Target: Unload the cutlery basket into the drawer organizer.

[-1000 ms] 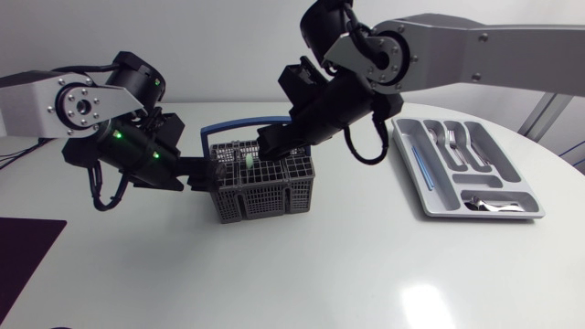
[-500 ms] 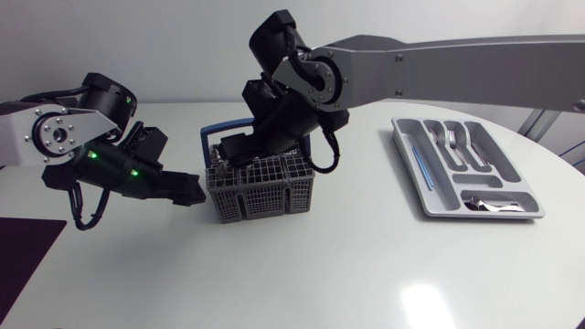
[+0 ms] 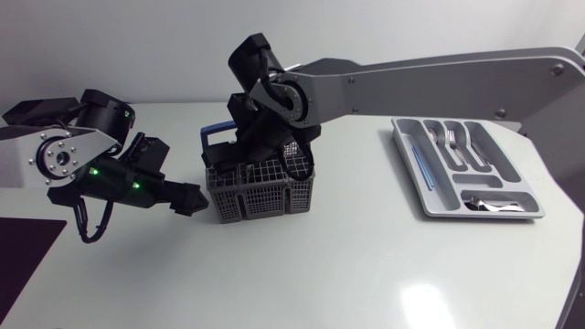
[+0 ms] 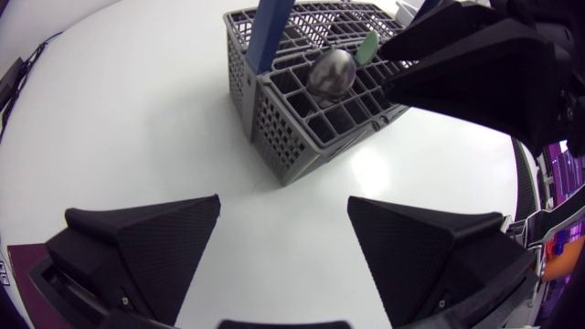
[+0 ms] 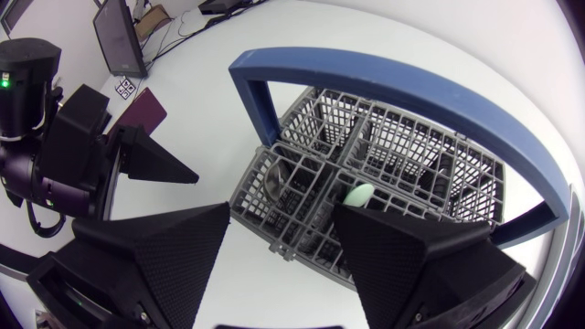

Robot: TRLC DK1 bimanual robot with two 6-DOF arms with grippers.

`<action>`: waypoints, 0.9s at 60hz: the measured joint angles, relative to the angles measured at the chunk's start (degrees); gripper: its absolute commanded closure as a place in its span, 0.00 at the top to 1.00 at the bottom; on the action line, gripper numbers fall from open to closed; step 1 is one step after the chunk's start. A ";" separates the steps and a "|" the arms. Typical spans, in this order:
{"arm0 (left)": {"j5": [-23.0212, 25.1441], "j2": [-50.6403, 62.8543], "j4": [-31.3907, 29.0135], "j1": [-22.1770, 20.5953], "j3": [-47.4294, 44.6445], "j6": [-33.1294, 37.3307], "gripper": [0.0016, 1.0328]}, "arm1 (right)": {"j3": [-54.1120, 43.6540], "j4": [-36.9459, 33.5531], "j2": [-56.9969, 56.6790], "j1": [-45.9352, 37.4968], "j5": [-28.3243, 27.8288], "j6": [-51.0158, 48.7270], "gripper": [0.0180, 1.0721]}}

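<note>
Jaws wide on both, empty. Right gripper (image 5: 281, 228) hangs over the cutlery basket (image 3: 260, 187); left gripper (image 4: 283, 206) stands near it, apart. Pick step in hand. Next move likely: descend, close on the green-tipped piece (image 5: 358, 194), bound for the drawer organizer (image 3: 430, 196).

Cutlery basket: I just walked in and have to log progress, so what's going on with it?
The right arm's claw hangs open above the grey cutlery basket, over the cells holding a spoon and a green-handled piece. The left claw is open beside the basket, not touching it. The drawer organizer already holds forks and some other cutlery.
</note>
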 measured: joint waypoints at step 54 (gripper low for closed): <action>1.05 -1.77 3.96 0.44 -4.35 0.44 0.95 | -2.27 8.39 1.44 1.53 0.44 0.85 0.51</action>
